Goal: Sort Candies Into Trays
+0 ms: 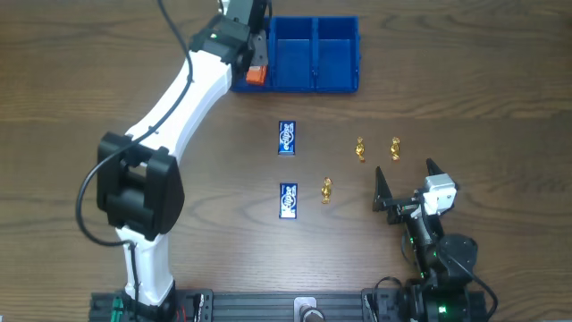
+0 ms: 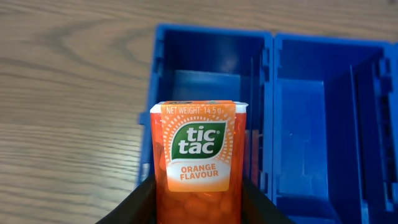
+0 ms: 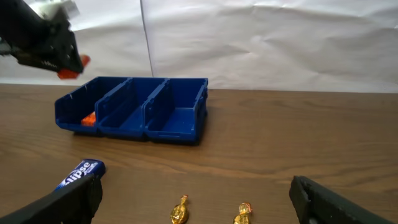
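Orange candy box [image 2: 198, 158]: clamped in my left gripper [image 1: 256, 70], held over blue tray's [image 2: 211, 34] left compartment, likely for drop. My right gripper [image 1: 404, 172]: fingers spread, empty, near gold candies [image 1: 360, 148].

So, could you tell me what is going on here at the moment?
The left pincer holds an orange candy box above the end compartment of the blue tray, where another orange item lies. The right pincer sits open and empty beside the gold candies. These three and two blue packs lie unsorted on the table.
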### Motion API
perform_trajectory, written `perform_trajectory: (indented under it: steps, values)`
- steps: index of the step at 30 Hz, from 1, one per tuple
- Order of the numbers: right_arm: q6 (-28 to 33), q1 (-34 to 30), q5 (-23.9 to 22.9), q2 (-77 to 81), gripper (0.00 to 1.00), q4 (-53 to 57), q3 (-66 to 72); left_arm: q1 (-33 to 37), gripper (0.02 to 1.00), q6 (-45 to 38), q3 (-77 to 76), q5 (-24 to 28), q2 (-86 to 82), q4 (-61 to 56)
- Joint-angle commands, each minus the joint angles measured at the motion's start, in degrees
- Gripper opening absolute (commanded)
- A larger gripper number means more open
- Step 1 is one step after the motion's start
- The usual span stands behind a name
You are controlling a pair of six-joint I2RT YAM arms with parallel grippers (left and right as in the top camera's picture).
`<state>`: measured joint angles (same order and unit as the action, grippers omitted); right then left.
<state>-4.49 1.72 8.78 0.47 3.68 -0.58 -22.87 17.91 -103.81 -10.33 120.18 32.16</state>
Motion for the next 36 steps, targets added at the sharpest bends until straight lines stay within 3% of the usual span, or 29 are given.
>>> perform_trajectory:
  steps: [1, 6, 7, 9, 11, 12, 16, 21, 24, 28, 36]
  values:
    - [0.1, -0.2, -0.3, -0.3, 0.998, 0.2, 0.1, 0.7, 0.34, -1.2, -2.2, 2.5, 1.7, -0.8]
    - [0.1, -0.2, -0.3, -0.3, 0.998, 0.2, 0.1, 0.8, 0.362, -1.7, -2.2, 2.5, 2.3, -0.9]
    - [0.0, -0.2, -0.3, -0.3, 0.998, 0.2, 0.1, 0.8, 0.443, -1.7, -2.2, 2.5, 2.3, -0.9]
    - [0.1, -0.2, -0.3, -0.3, 0.998, 0.2, 0.1, 0.9, 0.737, -1.6, -2.2, 2.5, 2.3, -0.9]
    - [0.1, -0.2, -0.3, -0.3, 0.998, 0.2, 0.1, 0.9, 0.888, -1.6, -2.2, 2.8, 1.6, -0.9]
    - [0.1, -0.2, -0.3, -0.3, 0.998, 0.2, 0.1, 1.1, 0.91, -1.6, -2.1, 2.9, 0.3, -0.7]
    - [0.1, -0.2, -0.3, -0.3, 0.998, 0.2, 0.1, 2.5, 0.958, -1.1, 5.6, 2.7, -14.6, -4.8]
    - [0.1, -0.2, -0.3, -0.3, 0.998, 0.2, 0.1, 3.1, 1.0, -6.9, 35.6, -1.8, -51.8, -22.0]
    - [0.1, -0.2, -0.3, -0.3, 0.998, 0.2, 0.1, 6.4, 1.0, -9.0, 51.4, 2.2, -72.9, -25.6]
    - [0.1, -0.2, -0.3, -0.3, 0.998, 0.2, 0.1, 17.8, 1.0, -13.2, 72.6, 9.5, -100.5, -27.2]
    - [0.1, -0.2, -0.3, -0.3, 0.998, 0.2, 0.1, 22.9, 0.996, -14.1, 94.4, 12.1, -116.7, -27.9]
